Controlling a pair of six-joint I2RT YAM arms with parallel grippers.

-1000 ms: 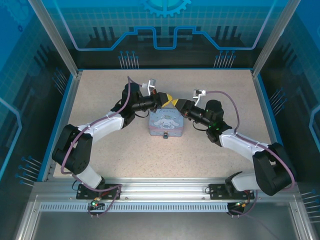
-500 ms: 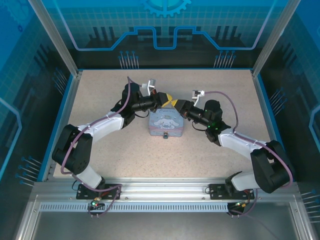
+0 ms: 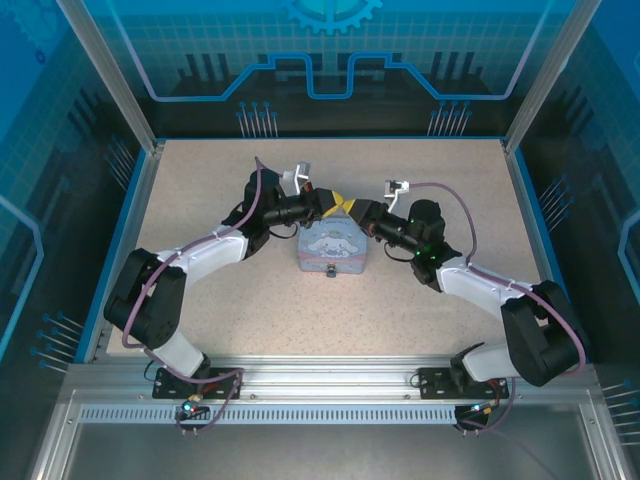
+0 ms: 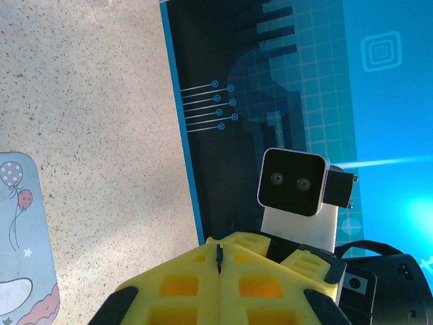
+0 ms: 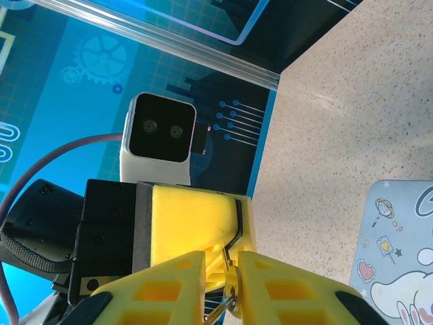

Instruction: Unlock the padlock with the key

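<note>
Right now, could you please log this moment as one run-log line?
left gripper: shut on thin dark key, likely | right gripper: shut on small metal piece, identity unclear | both tip to tip above tin

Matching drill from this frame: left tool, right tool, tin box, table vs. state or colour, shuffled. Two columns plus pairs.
1 left tool
2 right tool
3 tin box
4 table

A pale blue, cartoon lid up
B speckled beige
C pinches a thin dark sliver, apparently the key
D grips a small metal piece, likely the padlock, across a narrow gap

Pairs: 1-C, 2-D, 3-A, 4-B
</note>
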